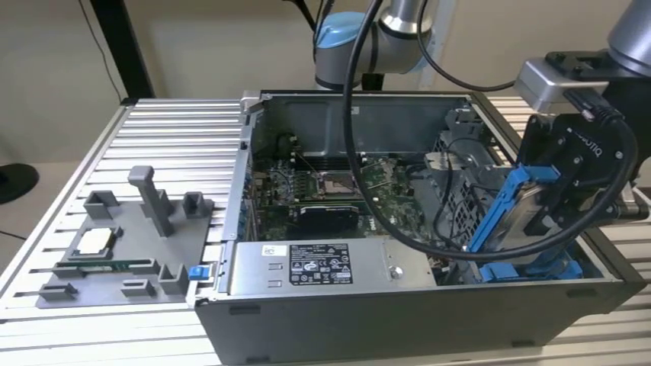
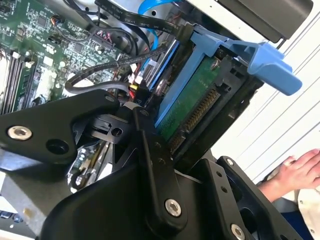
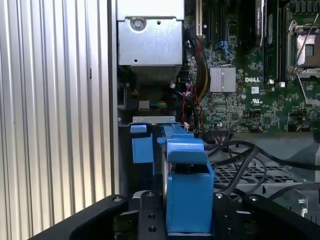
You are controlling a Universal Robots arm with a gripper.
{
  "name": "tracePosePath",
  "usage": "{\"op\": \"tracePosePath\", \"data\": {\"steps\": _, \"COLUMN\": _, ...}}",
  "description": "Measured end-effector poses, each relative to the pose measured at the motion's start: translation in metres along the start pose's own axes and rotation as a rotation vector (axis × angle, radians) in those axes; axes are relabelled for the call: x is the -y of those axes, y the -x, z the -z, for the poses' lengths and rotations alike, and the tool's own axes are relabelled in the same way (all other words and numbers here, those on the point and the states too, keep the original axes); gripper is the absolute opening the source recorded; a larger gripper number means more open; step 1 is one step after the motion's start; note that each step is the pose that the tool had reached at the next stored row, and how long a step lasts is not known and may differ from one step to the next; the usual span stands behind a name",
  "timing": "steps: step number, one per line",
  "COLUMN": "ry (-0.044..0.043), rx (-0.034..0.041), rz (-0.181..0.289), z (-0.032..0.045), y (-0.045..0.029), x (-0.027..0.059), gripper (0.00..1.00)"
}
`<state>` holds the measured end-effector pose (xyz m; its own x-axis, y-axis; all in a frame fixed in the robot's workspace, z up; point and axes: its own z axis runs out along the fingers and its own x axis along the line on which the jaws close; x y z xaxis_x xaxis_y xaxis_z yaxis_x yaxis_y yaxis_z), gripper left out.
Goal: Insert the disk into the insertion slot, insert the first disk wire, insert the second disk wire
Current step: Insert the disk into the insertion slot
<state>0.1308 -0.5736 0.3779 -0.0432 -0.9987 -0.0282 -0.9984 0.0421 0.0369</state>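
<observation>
Disk (image 1: 527, 216) hangs tilted on edge just above the insertion slot (image 1: 529, 271), at the exterior view's right of the case (image 1: 407, 320), gripper (image 1: 549, 202) fingers clamped across it. Stiff, dense, shock-shy, I'd judge: hold the blue carrier (image 1: 504, 210) sides, never the bare circuit board (image 2: 192, 107).

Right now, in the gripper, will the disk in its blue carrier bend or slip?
Probably rigid: the disk looks like a metal block. Its blue carrier is smooth plastic, so may slip. The exposed circuit board looks fragile.
</observation>
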Motion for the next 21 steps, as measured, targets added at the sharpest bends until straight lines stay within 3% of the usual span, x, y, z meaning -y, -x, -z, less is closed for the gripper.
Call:
{"op": "tracePosePath", "data": {"steps": 4, "ry": 0.0000, "rx": -0.0001, "rz": 0.000, "z": -0.0007, "y": 0.0000, "x": 0.0000, "gripper": 0.00}}
{"op": "tracePosePath", "data": {"steps": 5, "ry": 0.0000, "rx": -0.0002, "rz": 0.000, "z": -0.0009, "y": 0.0000, "x": 0.0000, "gripper": 1.00}}
{"op": "tracePosePath", "data": {"steps": 9, "ry": 0.0000, "rx": -0.0001, "rz": 0.000, "z": -0.0013, "y": -0.0001, "x": 0.0001, "gripper": 1.00}}
{"op": "tracePosePath", "data": {"steps": 16, "ry": 0.0000, "rx": 0.0001, "rz": 0.000, "z": 0.0152, "y": 0.0008, "x": -0.0006, "gripper": 1.00}}
{"op": "tracePosePath", "data": {"steps": 21, "ry": 0.0000, "rx": -0.0001, "rz": 0.000, "z": 0.0211, "y": 0.0029, "x": -0.0009, "gripper": 1.00}}
